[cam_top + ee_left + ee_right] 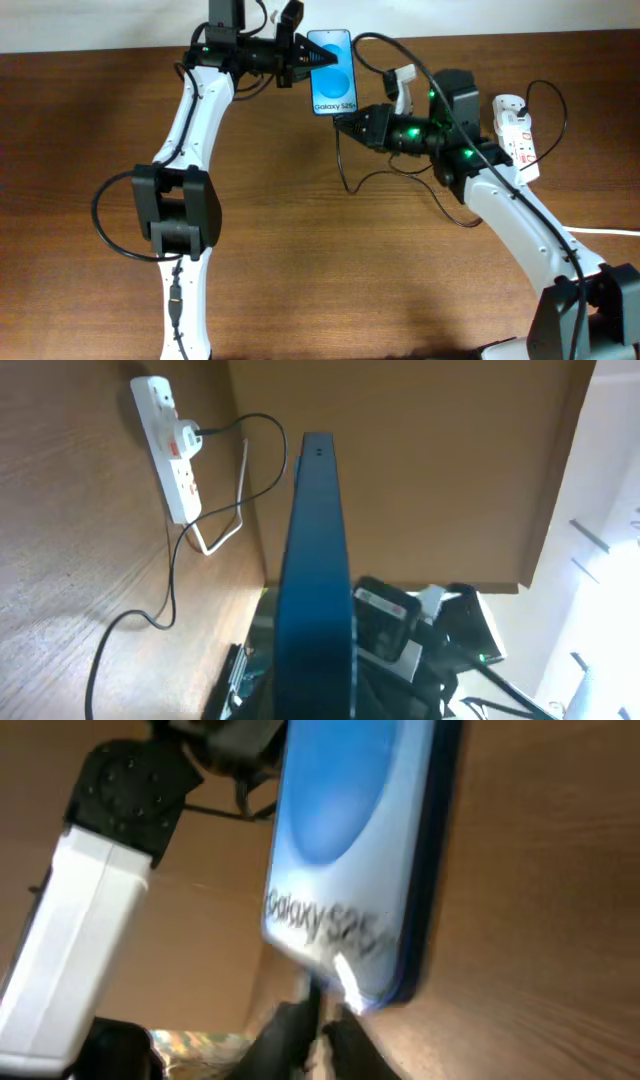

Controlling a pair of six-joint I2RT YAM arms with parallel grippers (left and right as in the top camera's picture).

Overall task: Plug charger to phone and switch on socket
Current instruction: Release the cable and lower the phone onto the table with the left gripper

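The phone (pixel 332 72) is held in the air near the table's far edge, blue screen up, reading "Galaxy S25". My left gripper (pixel 302 60) is shut on its left edge; the left wrist view shows the phone (pixel 315 580) edge-on between the fingers. My right gripper (pixel 347 122) is opening around the charger's connector tip (pixel 312 992), right at the phone's bottom edge (pixel 350 850). I cannot tell whether the tip is in the port. The thin black cable (pixel 347 182) loops back to the black plug (pixel 188 436) in the white socket (pixel 516 130), which also shows in the left wrist view (pixel 168 450).
The socket's thick white cord (pixel 612 232) runs off the right edge. The charger cable (pixel 168 595) lies slack on the brown table between my right arm and the socket. The table's far edge is just behind the phone.
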